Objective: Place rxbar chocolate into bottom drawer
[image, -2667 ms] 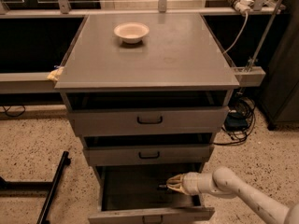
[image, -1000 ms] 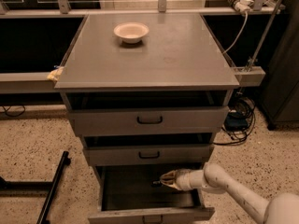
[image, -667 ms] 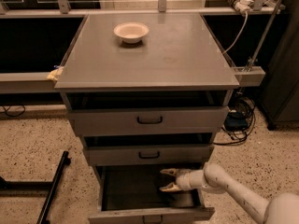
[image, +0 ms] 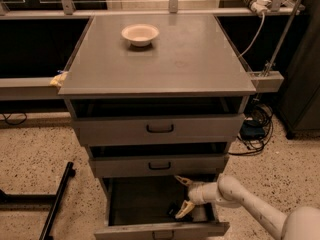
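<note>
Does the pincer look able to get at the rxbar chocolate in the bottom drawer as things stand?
Probably yes. The pincer is inside the open bottom drawer, fingers spread, and the rxbar chocolate lies on the drawer floor just beside its lower finger, with nothing between them.

cam: one, high front, looking down on cabinet (image: 165, 64) | mid-range | end effector (image: 181, 195) in bottom drawer (image: 150, 229)

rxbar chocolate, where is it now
Camera view: the rxbar chocolate lies inside the open bottom drawer, right of centre, just beside the open gripper.
</note>
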Robot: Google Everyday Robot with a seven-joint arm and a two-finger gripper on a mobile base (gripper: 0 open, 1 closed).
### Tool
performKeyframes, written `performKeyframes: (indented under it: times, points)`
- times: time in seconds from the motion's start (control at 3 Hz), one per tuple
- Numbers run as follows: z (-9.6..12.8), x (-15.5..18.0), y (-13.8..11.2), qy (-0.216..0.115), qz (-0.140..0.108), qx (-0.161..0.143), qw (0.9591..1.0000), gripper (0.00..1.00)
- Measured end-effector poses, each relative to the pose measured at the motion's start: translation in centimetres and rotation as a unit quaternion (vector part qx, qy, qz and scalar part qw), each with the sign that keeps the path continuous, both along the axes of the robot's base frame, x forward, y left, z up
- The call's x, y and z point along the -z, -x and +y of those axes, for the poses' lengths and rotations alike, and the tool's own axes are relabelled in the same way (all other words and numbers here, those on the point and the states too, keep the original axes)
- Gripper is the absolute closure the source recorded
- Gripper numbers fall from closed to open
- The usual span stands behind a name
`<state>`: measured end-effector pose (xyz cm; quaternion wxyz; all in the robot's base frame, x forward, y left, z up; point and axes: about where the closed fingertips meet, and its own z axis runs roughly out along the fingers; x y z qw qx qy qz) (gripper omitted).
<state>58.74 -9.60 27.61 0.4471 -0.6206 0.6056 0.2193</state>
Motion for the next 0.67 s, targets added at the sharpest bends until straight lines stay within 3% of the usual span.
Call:
performKeyframes:
  times: [0.33,0.67]
  points:
    - [-1.51,3.55,0.26,0.016,0.005,0.002,0.9999,0.0]
    - [-1.53,3.59,0.25,0.016,0.006,0.003,0.9999,0.0]
